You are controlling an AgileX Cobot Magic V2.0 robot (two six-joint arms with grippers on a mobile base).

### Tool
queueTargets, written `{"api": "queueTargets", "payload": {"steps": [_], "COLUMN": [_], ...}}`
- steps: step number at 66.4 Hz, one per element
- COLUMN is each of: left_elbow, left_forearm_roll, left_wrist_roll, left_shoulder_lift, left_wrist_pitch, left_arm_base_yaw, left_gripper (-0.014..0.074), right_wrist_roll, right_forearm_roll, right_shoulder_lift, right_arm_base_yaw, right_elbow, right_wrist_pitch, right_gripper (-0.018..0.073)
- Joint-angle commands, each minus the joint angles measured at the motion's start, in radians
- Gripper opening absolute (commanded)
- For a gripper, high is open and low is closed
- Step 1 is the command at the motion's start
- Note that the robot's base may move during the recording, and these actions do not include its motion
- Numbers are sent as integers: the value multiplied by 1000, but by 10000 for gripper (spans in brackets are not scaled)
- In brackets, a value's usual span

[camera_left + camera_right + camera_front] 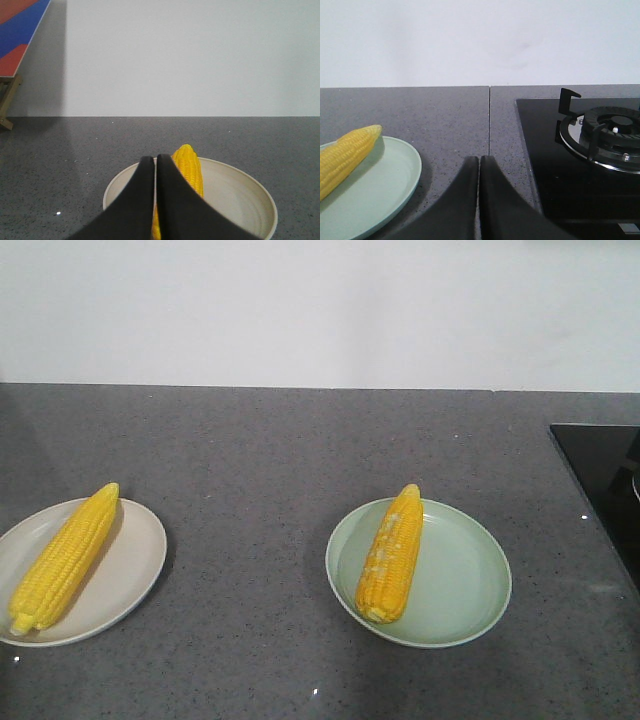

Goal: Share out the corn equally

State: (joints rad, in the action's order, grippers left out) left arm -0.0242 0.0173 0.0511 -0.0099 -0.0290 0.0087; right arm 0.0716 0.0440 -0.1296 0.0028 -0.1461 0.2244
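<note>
Dark grey speckled countertop meets plain white wall; black glass gas hob at right edge.

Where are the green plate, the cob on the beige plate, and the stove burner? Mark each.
green plate (470, 575): front view, bare inner surface right of its cob.
cob on the beige plate (62, 558): front view, middle of the kernels.
stove burner (615, 125): right wrist view, central cap.

Front view overlooks both plates; each wrist camera looks low across one plate.
</note>
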Motion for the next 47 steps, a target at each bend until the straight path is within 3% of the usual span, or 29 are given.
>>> {"api": "queueTargets", "payload": {"steps": [1,17,27,47], "left_elbow": [17,17,17,17], "left_forearm_roll": [-1,-1,-1,-1], "left_wrist_roll": [5,5,5,5], "left_shoulder_lift": [-18,-18,-18,-17], "left_wrist_pitch": [68,68,68,68], "left_arm_base_yaw": [2,2,2,2], "left_gripper": [-7,-7,-7,-8], "right_wrist_roll": [-4,-4,-4,-3], "right_forearm_roll": [-6,-6,-6,-22], "right_shoulder_lift": [18,78,112,150], "right_arm_base_yaw": [-9,-14,-60,-56], "right_elbow": [5,79,126,182], "right_wrist_pitch": [-115,-149,-177,-212], "right_gripper": [-10,-10,-10,-10]}}
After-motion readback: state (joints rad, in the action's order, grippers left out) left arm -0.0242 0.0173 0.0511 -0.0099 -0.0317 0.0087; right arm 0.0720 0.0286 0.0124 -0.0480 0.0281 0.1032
